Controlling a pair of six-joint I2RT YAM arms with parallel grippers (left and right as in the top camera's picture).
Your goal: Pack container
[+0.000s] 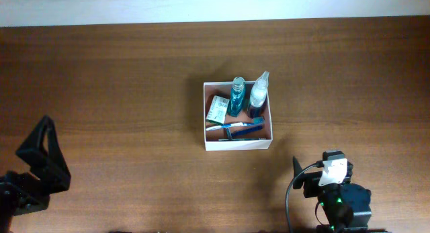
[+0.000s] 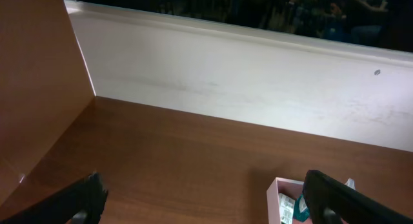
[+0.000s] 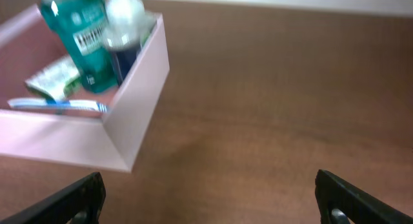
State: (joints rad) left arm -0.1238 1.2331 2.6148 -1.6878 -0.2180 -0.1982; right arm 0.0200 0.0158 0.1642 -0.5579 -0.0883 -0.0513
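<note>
The container (image 1: pixel 238 145), a square white-walled box with a reddish-brown inside, sits at the table's middle. In it are a teal bottle (image 1: pixel 236 95), a clear spray bottle (image 1: pixel 258 92), a small printed packet (image 1: pixel 217 108) and a blue toothbrush (image 1: pixel 239 127). My left gripper (image 1: pixel 41 152) is open and empty at the front left, far from the box. My right gripper (image 1: pixel 314 171) is open and empty at the front right of it. The right wrist view shows the box wall (image 3: pixel 139 82), the teal bottle (image 3: pixel 80 37), the toothbrush (image 3: pixel 58 104) and open jaws (image 3: pixel 213 204). The left wrist view shows open jaws (image 2: pixel 206 211) and a box corner (image 2: pixel 279 201).
The brown wooden table (image 1: pixel 121 92) runs to a white wall edge (image 1: pixel 201 8) at the back. The right arm's cable (image 1: pixel 290 196) loops beside its wrist at the front edge.
</note>
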